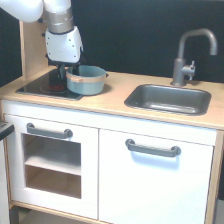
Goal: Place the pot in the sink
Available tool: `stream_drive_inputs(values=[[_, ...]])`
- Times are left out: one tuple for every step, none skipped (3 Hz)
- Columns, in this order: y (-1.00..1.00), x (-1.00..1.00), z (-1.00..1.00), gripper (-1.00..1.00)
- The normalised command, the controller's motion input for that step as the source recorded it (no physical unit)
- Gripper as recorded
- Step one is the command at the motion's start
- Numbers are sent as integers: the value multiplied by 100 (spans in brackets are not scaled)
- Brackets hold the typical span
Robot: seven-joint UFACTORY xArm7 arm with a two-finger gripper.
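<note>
Where the toy kitchen faces the camera, two white cabinet fronts are seen nearest: an oven door (50,167) with a window on the exterior view's left and a plain door (152,182) on the right, each fitted with a grey handle. Above them a pale wooden countertop (107,102) is laid across the unit. Set into its right part is the sink (168,98), a dark grey basin with rounded corners, and behind it a grey curved faucet (190,55) is mounted. On the left part a black hob (42,86) with faint red rings is seen. The pot (86,80), blue-grey with a tan band at its rim, is found at the right edge of the hob, well apart from the sink; whether it is resting on the hob or raised just off it cannot be told. The gripper (64,75) is lowered at the pot's left rim beneath the white wrist of the arm (62,42). Its dark fingers are partly hidden, so whether they are clamped on the rim cannot be told. A dark wall is seen farthest back.
</note>
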Motion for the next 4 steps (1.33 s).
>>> stream_drive_inputs(values=[[3,14,8,-99],[3,11,16,-99],[-10,44,72,-100],[14,75,97,-100]])
